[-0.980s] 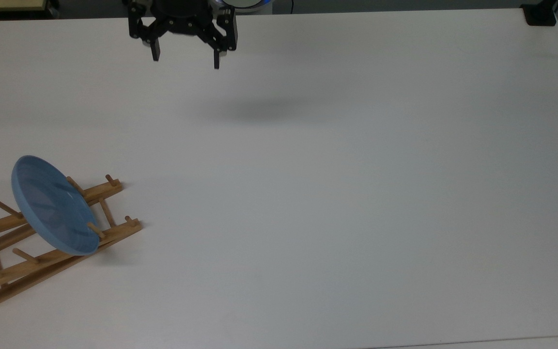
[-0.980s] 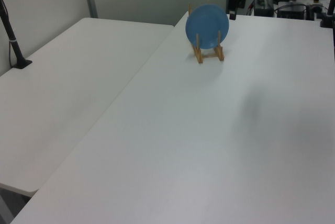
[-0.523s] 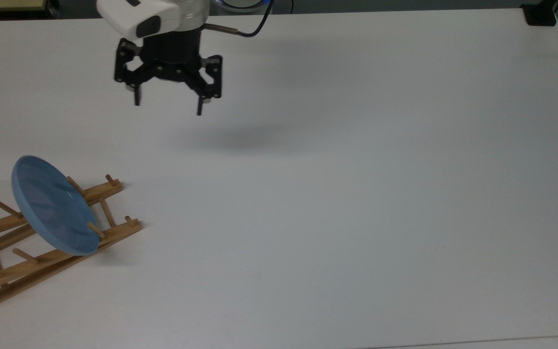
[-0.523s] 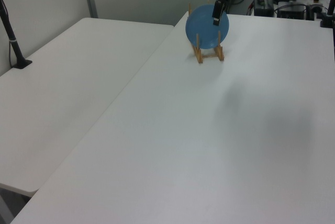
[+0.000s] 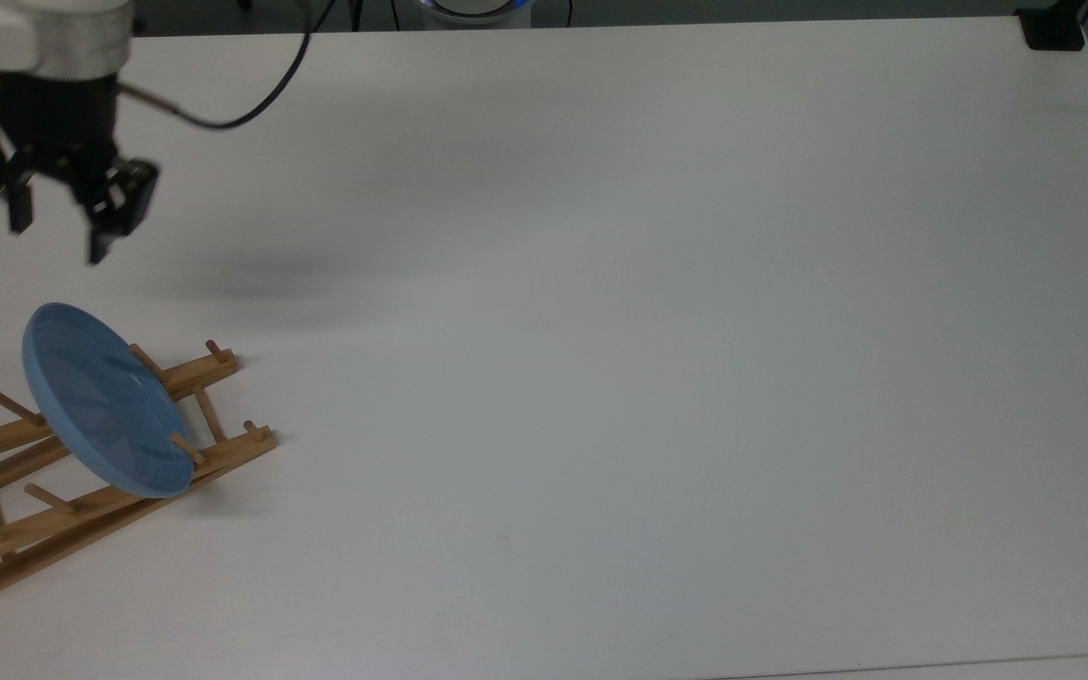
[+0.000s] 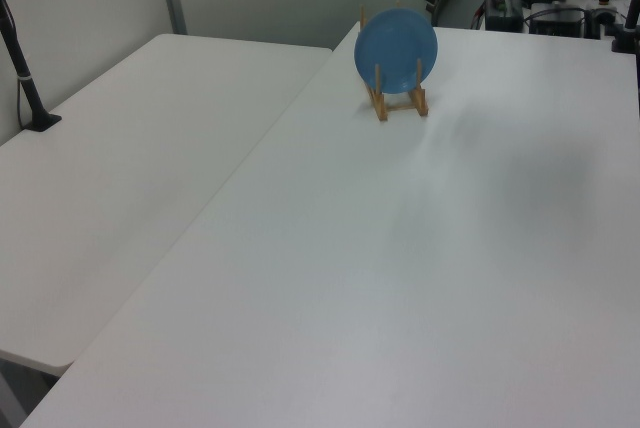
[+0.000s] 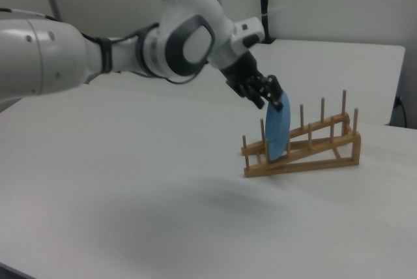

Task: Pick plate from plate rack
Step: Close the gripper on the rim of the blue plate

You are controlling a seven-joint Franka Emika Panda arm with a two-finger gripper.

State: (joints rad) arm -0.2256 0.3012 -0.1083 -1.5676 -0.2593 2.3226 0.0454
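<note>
The light-blue plate (image 5: 105,401) stands on edge, leaning between the pegs near one end of the wooden plate rack (image 5: 81,501), at the top view's lower left. My gripper (image 5: 55,229) hangs partly open above the table, a little beyond the plate's upper rim, and holds nothing. In the right view the gripper (image 7: 265,94) is at the top edge of the plate (image 7: 278,126), and the rack (image 7: 319,142) slopes up to the right view's right. In the left view the plate (image 6: 396,48) faces the camera on the rack (image 6: 398,104).
A black cable (image 5: 251,94) trails from my arm over the table's far edge. A black mount (image 5: 1052,28) sits at the top view's top right corner. A second table (image 6: 120,158) with a black post (image 6: 25,68) adjoins at the left view's left.
My gripper has swung from the far middle of the table to the top view's left and come close above the plate, starting to close. Plate and rack have not moved.
</note>
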